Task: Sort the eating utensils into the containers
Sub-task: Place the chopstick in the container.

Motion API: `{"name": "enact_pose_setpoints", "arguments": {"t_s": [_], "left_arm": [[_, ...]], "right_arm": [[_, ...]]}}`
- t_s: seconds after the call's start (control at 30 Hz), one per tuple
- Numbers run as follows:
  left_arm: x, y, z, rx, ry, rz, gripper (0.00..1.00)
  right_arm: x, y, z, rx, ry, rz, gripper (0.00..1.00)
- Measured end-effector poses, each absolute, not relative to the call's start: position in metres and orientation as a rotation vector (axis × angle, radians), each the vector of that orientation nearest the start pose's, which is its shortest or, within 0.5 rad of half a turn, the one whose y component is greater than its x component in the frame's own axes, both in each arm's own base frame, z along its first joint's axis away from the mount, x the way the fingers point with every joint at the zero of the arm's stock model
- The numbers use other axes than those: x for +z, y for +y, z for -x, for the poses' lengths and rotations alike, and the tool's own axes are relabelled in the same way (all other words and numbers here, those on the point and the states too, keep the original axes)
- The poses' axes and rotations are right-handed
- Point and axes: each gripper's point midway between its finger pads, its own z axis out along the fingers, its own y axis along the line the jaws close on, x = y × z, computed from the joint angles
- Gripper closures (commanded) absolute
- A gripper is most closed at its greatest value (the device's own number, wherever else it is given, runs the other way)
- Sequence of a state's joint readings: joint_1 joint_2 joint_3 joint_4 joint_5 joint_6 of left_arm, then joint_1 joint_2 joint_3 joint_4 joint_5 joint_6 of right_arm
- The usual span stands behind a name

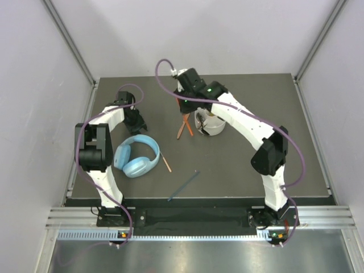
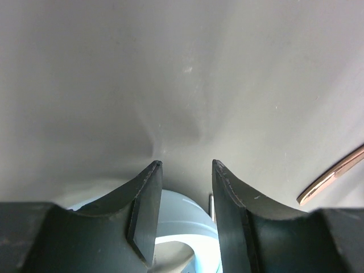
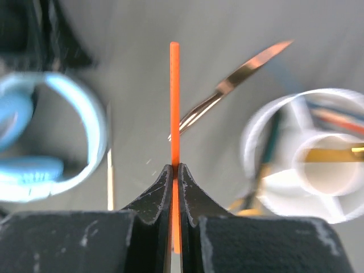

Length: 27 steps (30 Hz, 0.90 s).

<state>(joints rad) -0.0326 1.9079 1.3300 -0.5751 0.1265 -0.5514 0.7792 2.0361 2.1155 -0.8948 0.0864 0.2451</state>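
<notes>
My right gripper is shut on a thin orange chopstick, which sticks straight out past the fingertips. In the top view this gripper hangs just left of the round white divided container. The container's rim shows several utensils inside. A bronze knife lies on the table beside it. My left gripper is open with nothing between its fingers, and it hovers over the far edge of the light blue headphones. A dark teal chopstick lies near the front edge.
The headphones lie at the left centre of the dark table. A thin orange-brown stick rests just to their right. A bronze utensil tip shows at the right of the left wrist view. Grey walls enclose the table.
</notes>
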Motion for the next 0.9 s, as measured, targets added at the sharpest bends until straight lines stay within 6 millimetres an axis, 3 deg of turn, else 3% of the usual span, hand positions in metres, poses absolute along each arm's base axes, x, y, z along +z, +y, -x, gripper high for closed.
{"name": "enact_pose_setpoints", "arguments": {"t_s": [0.2, 0.37, 0.47, 0.63, 0.9], "left_arm": [[0.043, -0.060, -0.408, -0.358, 2.676, 0.667, 0.55], [0.044, -0.064, -0.407, -0.383, 2.680, 0.657, 0.55], [0.045, -0.067, -0.407, -0.393, 2.682, 0.645, 0.55], [0.046, -0.073, -0.407, -0.405, 2.685, 0.623, 0.55], [0.047, -0.084, -0.406, -0.419, 2.697, 0.584, 0.55]], "right_arm": [[0.261, 0.319, -0.419, 0.319, 2.220, 0.446, 1.00], [0.268, 0.296, -0.447, 0.259, 2.164, 0.386, 1.00], [0.269, 0.296, -0.461, 0.246, 2.125, 0.377, 1.00], [0.262, 0.307, -0.487, 0.228, 2.070, 0.382, 1.00], [0.218, 0.309, -0.524, 0.175, 2.078, 0.389, 1.00]]}}
